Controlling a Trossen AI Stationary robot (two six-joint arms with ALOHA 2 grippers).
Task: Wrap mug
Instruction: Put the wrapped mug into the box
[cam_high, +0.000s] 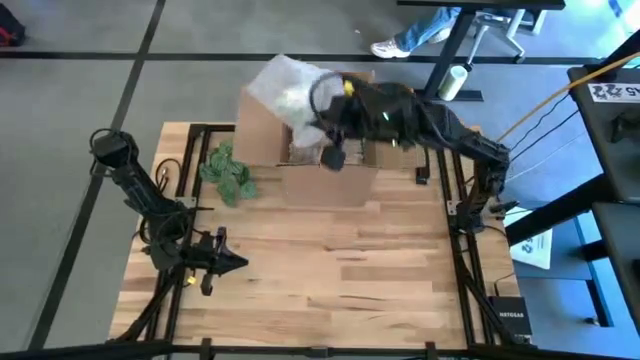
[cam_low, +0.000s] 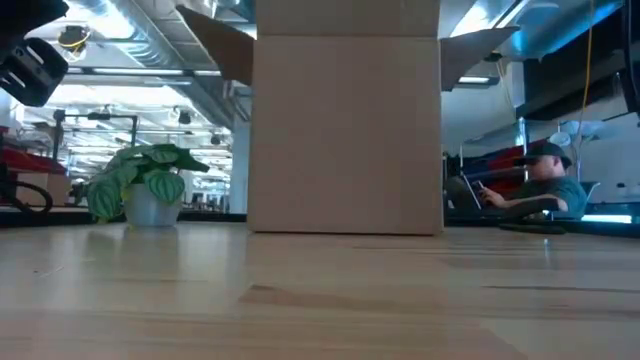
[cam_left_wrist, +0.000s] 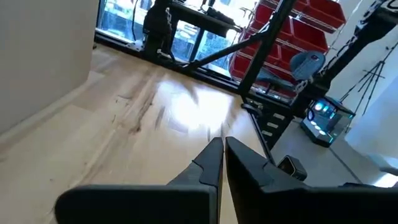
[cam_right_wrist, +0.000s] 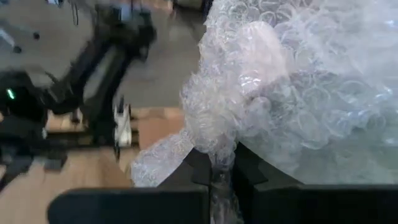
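My overhead camera looks straight down on the whole tabletop (cam_high: 330, 270) and both arms. My low camera sits at tabletop height, facing level across it at the cardboard box (cam_low: 345, 130), which the overhead also shows. My left wrist camera looks past its tool (cam_left_wrist: 222, 163) along the boards. My right wrist camera sits close against bubble wrap (cam_right_wrist: 292, 87).

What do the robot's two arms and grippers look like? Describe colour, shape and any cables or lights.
Both arms are black and jointed. The left arm carries thin dark cables and ends in a gripper with two black, tapering fingers. The right arm shows small green lights and a yellow patch near its gripper.
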